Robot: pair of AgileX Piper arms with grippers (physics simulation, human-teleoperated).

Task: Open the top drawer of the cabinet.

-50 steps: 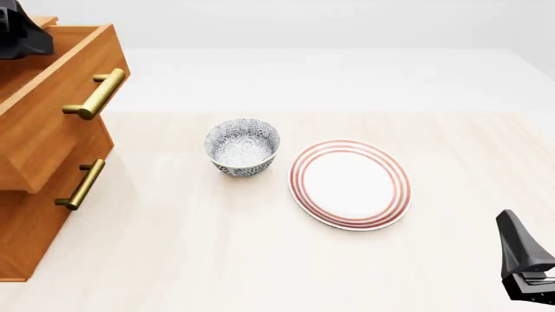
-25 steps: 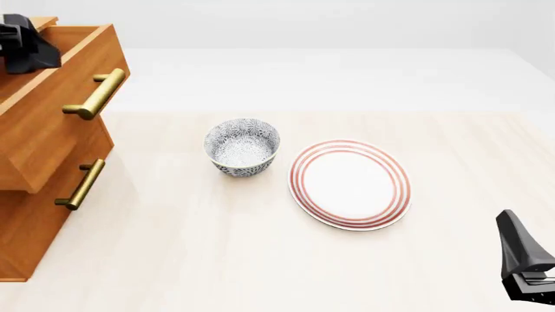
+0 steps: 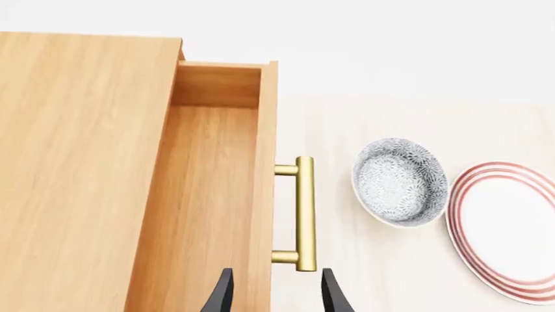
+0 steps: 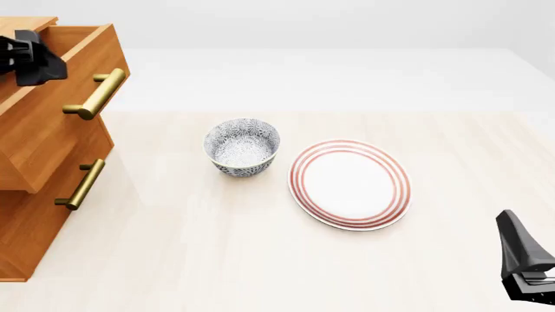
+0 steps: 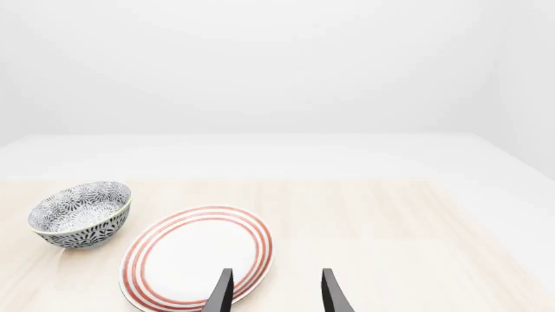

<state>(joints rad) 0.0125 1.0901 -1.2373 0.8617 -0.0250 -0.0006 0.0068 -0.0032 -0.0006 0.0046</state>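
Observation:
The orange-brown cabinet stands at the table's left edge. Its top drawer is pulled out toward the bowl, its brass bar handle sticking out past the drawers below. My left gripper hovers above the drawer's open top, open and holding nothing. In the left wrist view the drawer's bare inside and the handle lie below the left gripper, apart from its fingers. My right gripper rests at the front right, far from the cabinet, and shows open and empty in its own view.
A blue-patterned bowl stands mid-table, with a red-ringed white plate just to its right. The second drawer's handle sits below the top one. The cabinet's flat top lies beside the open drawer.
My left gripper has moved right and slightly down, coming further into the front view over the open drawer. The drawer, bowl, plate and right arm have not moved.

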